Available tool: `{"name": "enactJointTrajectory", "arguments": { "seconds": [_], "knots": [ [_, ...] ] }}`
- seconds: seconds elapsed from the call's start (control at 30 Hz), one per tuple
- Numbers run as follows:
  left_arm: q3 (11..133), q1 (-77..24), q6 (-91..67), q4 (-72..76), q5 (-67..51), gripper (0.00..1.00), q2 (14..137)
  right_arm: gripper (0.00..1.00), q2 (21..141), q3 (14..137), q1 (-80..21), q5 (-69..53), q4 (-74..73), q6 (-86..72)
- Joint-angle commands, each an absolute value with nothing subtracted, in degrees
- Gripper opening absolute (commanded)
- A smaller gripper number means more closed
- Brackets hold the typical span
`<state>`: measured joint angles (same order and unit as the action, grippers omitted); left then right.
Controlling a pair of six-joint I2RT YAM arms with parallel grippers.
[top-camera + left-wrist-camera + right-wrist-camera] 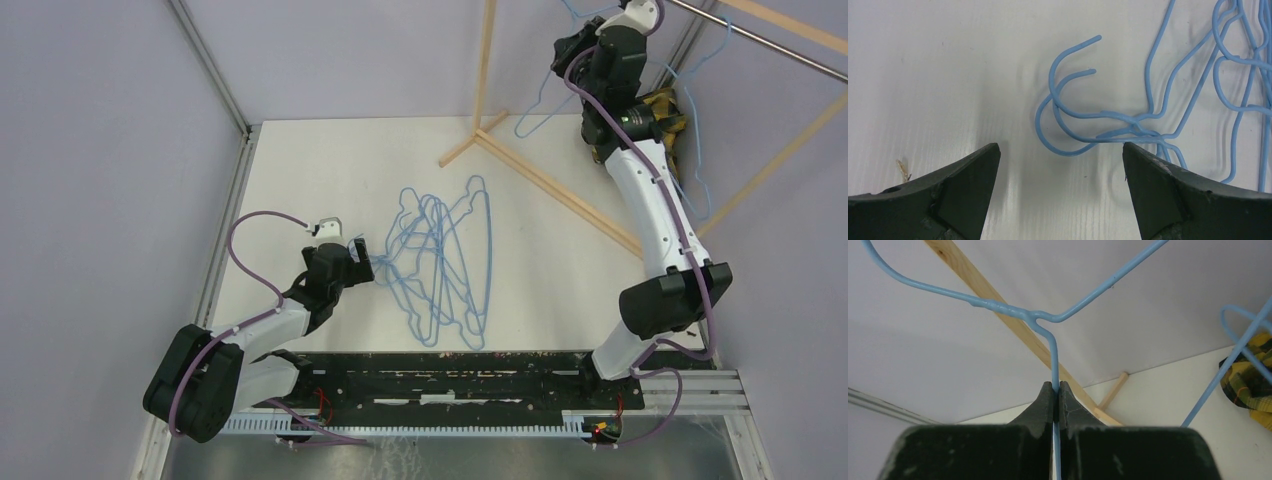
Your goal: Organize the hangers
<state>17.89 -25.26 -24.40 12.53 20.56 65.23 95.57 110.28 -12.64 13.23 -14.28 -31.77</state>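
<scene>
Several light-blue wire hangers (445, 265) lie tangled in a heap on the white table. My left gripper (362, 256) sits low at the heap's left edge, open, its fingers astride the table just short of two overlapping hooks (1068, 100); nothing is between the left gripper (1060, 150) fingertips. My right gripper (572, 48) is raised at the far right beside the rack. In the right wrist view the right gripper (1055, 385) is shut on the wire of one hanger (1048, 317), just below its twisted neck. That hanger (540, 100) hangs in the air.
A wooden rack frame (487, 70) stands at the back, its base bar (560, 190) running across the table. A metal rail (760, 35) carries another hanger (700, 130). A yellow-black plaid cloth (665, 115) lies behind the right arm, with the other hanger (1243, 340) beside the cloth (1250, 380).
</scene>
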Motion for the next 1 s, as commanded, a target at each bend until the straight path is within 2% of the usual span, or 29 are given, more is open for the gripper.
{"name": "enactJointTrajectory", "arguments": {
  "seconds": [0.0,0.3,0.63,0.97],
  "knots": [
    [17.8,-25.5,-24.7,15.4,21.4,0.99,65.2,0.03,95.0,109.4,-9.3,11.4,-8.2,-33.8],
    [18.1,-25.5,-24.5,15.5,21.1,0.99,65.9,0.03,93.6,105.6,-4.9,9.6,-5.7,-36.1],
    [18.5,-25.6,-24.3,15.5,20.9,0.99,66.8,0.03,89.7,100.9,-4.7,1.2,-6.3,-34.2],
    [18.7,-25.5,-24.3,15.5,20.8,0.99,67.2,0.03,84.3,97.9,-4.7,-2.3,-7.5,-31.3]
  ]
}}
